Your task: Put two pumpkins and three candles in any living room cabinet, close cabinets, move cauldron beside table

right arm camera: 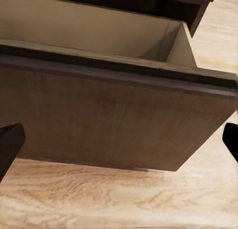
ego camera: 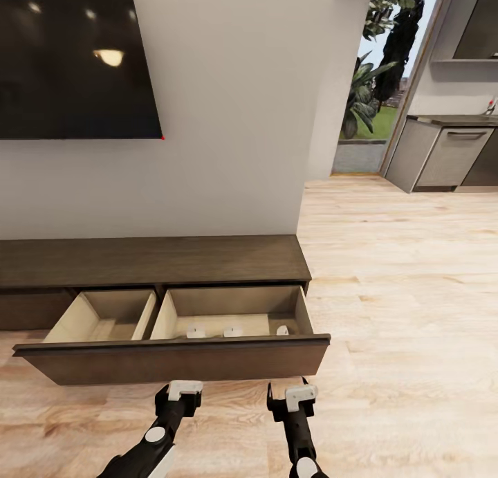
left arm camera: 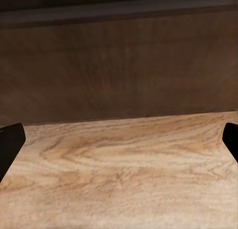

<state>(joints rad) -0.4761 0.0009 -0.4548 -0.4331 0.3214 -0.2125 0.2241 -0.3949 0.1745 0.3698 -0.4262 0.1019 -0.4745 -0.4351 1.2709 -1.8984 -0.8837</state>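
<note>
Cabinet drawer stands pulled out with pale items inside; both grippers wait empty at its front.

Head view: the cabinet runs along the far wall under a dark screen; its drawer is drawn out toward the robot, and three small pale objects, likely the candles, sit in the right compartment, the left one bare. The left gripper and right gripper hover near the drawer front, apparently placed for a push to close it. Left wrist view: fingers spread wide, nothing between them, facing the drawer front above the floor. Right wrist view: fingers likewise apart and empty, looking over the drawer's right end.
</note>
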